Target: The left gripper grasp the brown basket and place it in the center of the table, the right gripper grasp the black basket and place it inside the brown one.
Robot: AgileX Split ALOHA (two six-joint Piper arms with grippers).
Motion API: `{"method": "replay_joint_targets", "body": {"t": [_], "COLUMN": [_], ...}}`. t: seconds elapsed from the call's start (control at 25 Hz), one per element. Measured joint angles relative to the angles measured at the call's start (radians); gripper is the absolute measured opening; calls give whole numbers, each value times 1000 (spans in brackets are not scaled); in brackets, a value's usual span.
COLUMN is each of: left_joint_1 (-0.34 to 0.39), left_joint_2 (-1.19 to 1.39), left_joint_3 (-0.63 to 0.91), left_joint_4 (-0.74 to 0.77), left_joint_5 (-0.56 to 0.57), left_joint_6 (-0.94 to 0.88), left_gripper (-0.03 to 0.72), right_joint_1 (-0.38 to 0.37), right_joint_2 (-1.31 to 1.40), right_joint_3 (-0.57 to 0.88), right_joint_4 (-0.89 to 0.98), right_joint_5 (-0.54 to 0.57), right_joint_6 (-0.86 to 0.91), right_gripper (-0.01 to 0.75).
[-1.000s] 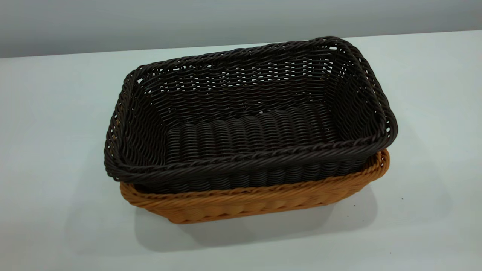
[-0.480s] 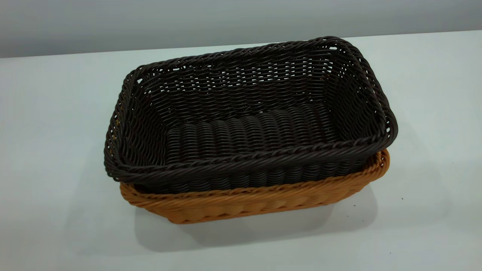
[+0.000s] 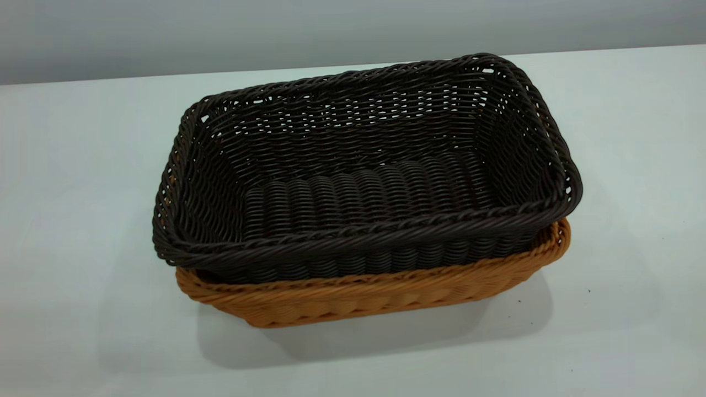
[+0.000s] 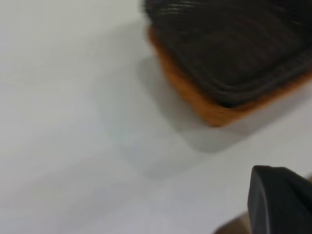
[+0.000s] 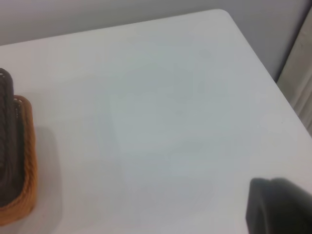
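Observation:
The black basket [image 3: 364, 182] sits nested inside the brown basket [image 3: 375, 295] near the middle of the white table [image 3: 77, 220]. Only the brown one's rim and lower wall show beneath it. No gripper appears in the exterior view. In the left wrist view, a black part of my left gripper [image 4: 278, 200] hangs above bare table, well apart from the black basket [image 4: 234, 44] and the brown basket [image 4: 195, 95]. In the right wrist view, a black part of my right gripper [image 5: 278, 207] is over bare table, far from the brown basket [image 5: 27, 161] and the black basket [image 5: 7, 136].
A grey wall [image 3: 331, 27] runs behind the table's far edge. The right wrist view shows the table's rounded corner [image 5: 222, 12] and side edge, with a pale upright strip [image 5: 300, 83] beyond it. Wide bare tabletop lies on both sides of the baskets.

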Motion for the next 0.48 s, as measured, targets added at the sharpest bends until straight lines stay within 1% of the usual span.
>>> {"method": "replay_joint_targets", "body": {"t": [0.2,0.32,0.48], "left_joint_1": [212,321,427], "left_joint_2": [0,0,0], "left_joint_3": [0,0,0], "left_joint_4": [-1,-1,-1], "left_joint_5": [-1,-1,-1], "left_joint_6": [-1,-2,-2], "left_gripper": [-1,-1,-1], "right_joint_1": [0,0,7], "right_joint_2": [-4,-27,-27], "right_joint_3": [0,0,-3], "right_joint_4": [0,0,0], "right_joint_5": [0,0,3], "right_joint_6": [0,0,0], "right_gripper": [0,0,0]}}
